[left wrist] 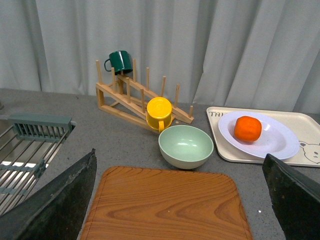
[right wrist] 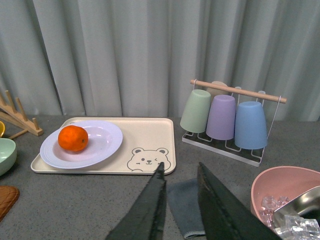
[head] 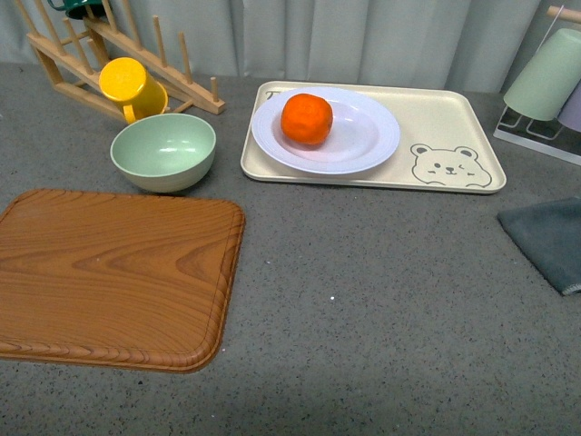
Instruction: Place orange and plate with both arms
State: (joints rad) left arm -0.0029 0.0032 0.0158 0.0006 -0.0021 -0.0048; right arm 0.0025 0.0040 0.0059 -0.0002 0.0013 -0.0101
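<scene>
The orange (head: 306, 119) lies in the white plate (head: 363, 145), which sits on the beige bear tray (head: 436, 118) at the back of the table. Both also show in the left wrist view, the orange (left wrist: 248, 128) on the plate (left wrist: 275, 142), and in the right wrist view, the orange (right wrist: 73, 138) on the plate (right wrist: 100, 145). Neither arm shows in the front view. My left gripper (left wrist: 182, 200) is open and empty, above the wooden board (left wrist: 165, 205). My right gripper (right wrist: 179, 172) is opening and empty, above a grey cloth (right wrist: 182, 205), short of the tray.
A pale green bowl (head: 163, 151) and a yellow mug (head: 132, 86) on a wooden rack (head: 136, 54) stand left of the tray. The wooden board (head: 113, 277) lies front left, the grey cloth (head: 549, 241) right. A cup rack (right wrist: 225, 120) and pink bowl (right wrist: 285, 192) stand further right.
</scene>
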